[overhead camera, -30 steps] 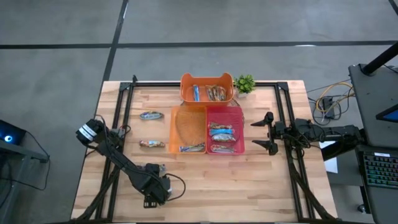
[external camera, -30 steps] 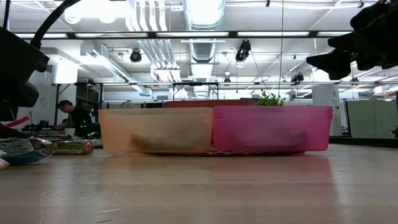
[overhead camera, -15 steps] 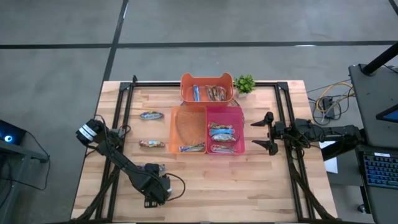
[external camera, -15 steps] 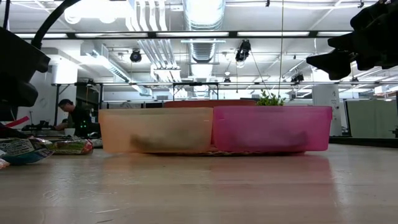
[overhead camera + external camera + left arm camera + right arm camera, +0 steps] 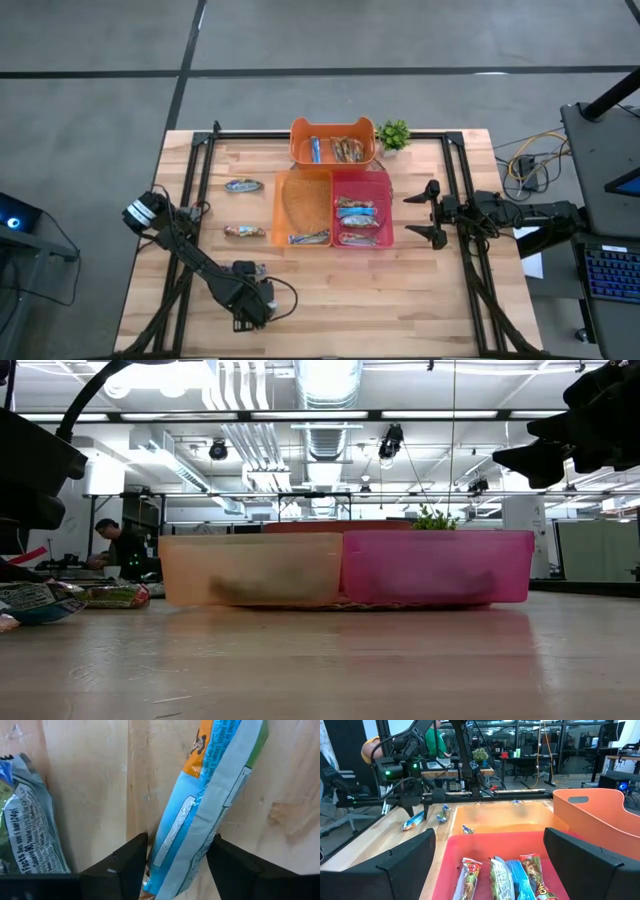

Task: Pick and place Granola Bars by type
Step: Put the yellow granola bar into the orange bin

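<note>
Down at the near-left of the table, the left gripper has its jaws part-closed around a blue-wrapped granola bar lying flat on the wood; light, crinkly and probably slick, it is best pinched across its narrow middle. Another bar lies close beside it, near enough to snag, while the right gripper waits wide open beside the pink bin.

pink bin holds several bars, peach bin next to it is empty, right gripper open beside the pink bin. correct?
Not quite: the peach bin is not empty. The high view shows one bar lying at its near end. The rest holds: the pink bin has several bars, and the right gripper hangs open beside it.
</note>
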